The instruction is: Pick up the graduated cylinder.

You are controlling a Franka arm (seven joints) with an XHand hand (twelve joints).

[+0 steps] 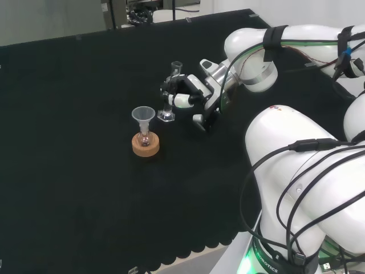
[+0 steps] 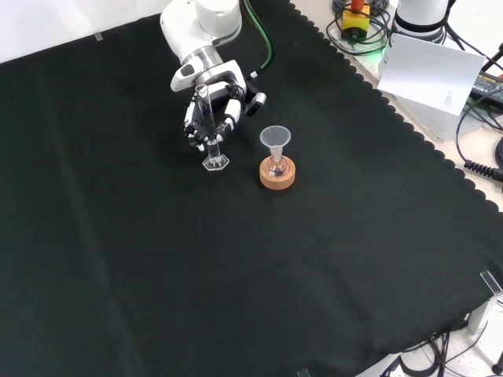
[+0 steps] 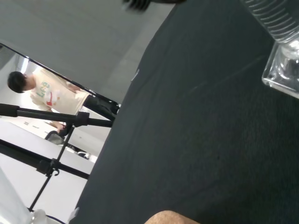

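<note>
- Black cloth covers the whole surface [image 1: 85,114], with a scalloped edge along the near side in the head view; the ware stands near the middle of it.
- Big white links of the arm [image 1: 308,171] fill the right of the head view, and a further link reaches left toward the ware.
- At the end of that link sits the hand [image 1: 185,94], black and white. In the front view the hand [image 2: 214,106] comes in from the top and sits right at the cylinder.
- Its fingers look curled around the middle of the graduated cylinder [image 1: 170,94], with the open top of the tube rising above them and the base showing below.
- That cylinder [image 2: 212,145] stands upright, its clear flat foot resting on the cloth, as far as I can tell. The wrist view shows the foot [image 3: 282,70] close up with ribbed markings on the tube above it.
- Just beside it, to the right in the front view, a cork ring [image 2: 277,173] holds a small flask with a clear funnel [image 2: 275,139] in its neck; it is apart from the hand.
- My judgement on progress: reach and grasp appear done, the lift is not. What is left is raising the cylinder straight up, clear of the funnel.
</note>
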